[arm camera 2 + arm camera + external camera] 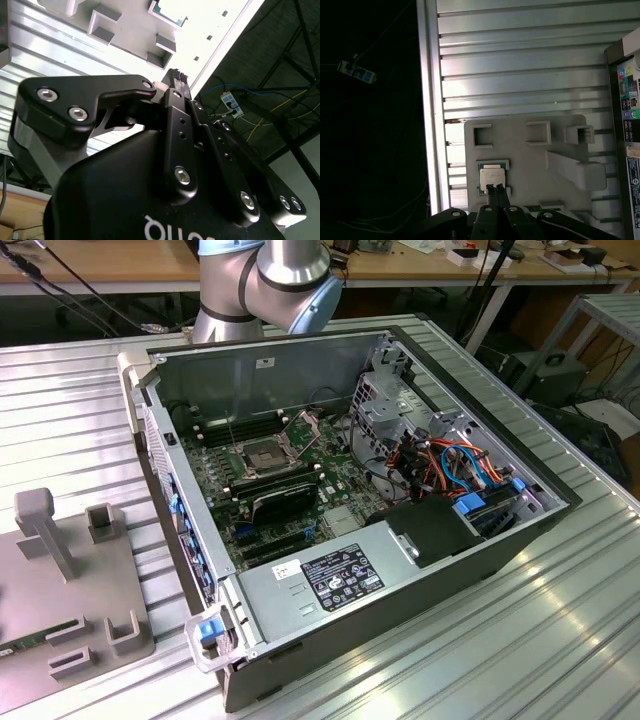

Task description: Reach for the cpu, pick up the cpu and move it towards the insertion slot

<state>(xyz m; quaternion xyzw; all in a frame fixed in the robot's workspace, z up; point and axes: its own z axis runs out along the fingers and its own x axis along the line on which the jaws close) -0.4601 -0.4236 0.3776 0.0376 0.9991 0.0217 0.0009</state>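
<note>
Closed gripper (495, 188), fingertips pressed together, nothing held. Poised above the near edge of the cpu (492, 176), apparently clear of it. Chip flat in a recess of the grey fixture plate (520, 160), on the ribbed metal table (520, 60).

Step in hand: reach, no pick yet. Likely needed for the grasp: fingers spread past the chip's width, squared to its edges, straight drop.

Close around the recess, raised brackets (475, 136) and a blocky post (585, 175); table rim (431, 125) just beside the plate, dark drop beyond.

In the exterior view, insertion slot (262, 458) inside the open computer case (270, 365), well apart from the plate, case side wall (185, 540) between. Free approach from above only.
</note>
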